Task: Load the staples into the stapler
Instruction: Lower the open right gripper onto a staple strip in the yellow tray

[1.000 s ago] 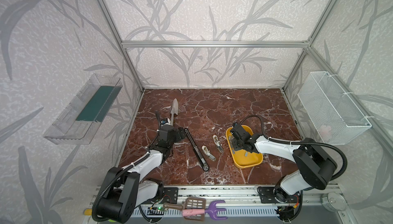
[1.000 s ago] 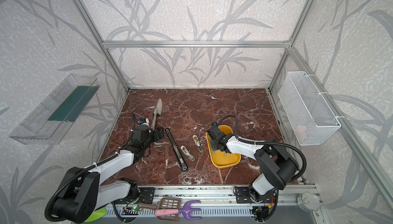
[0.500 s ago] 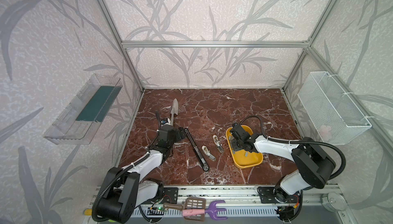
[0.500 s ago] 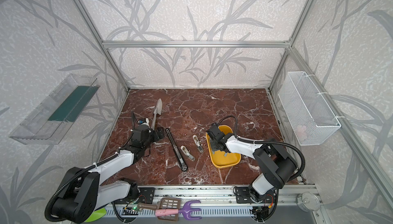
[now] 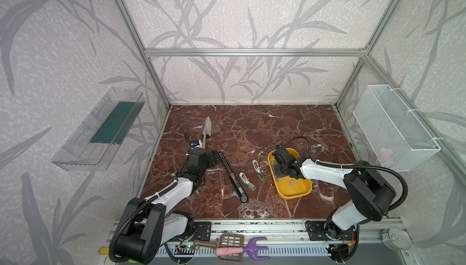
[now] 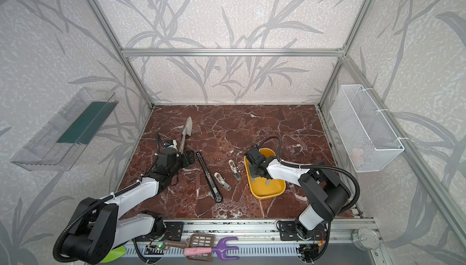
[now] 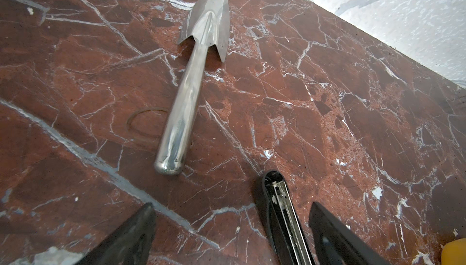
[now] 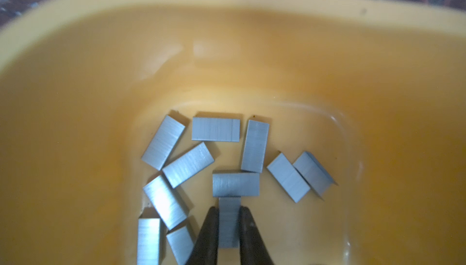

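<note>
Grey strip of staples (image 8: 229,228) pinched in right gripper (image 8: 229,208), down in yellow tray (image 8: 75,74). Pick-up step, probably. Left gripper (image 7: 230,204) gaping, open stapler (image 7: 271,200) end between its fingers, on the marble (image 7: 327,100). Next: lift straight, line up with rail (image 7: 288,213).

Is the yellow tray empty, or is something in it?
Not empty. Grey staples lie scattered on the tray floor, and the right fingers pinch one strip.

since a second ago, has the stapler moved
No. The stapler lies as before in both top views: same slant, same gaps to the trowel and the tray.
</note>
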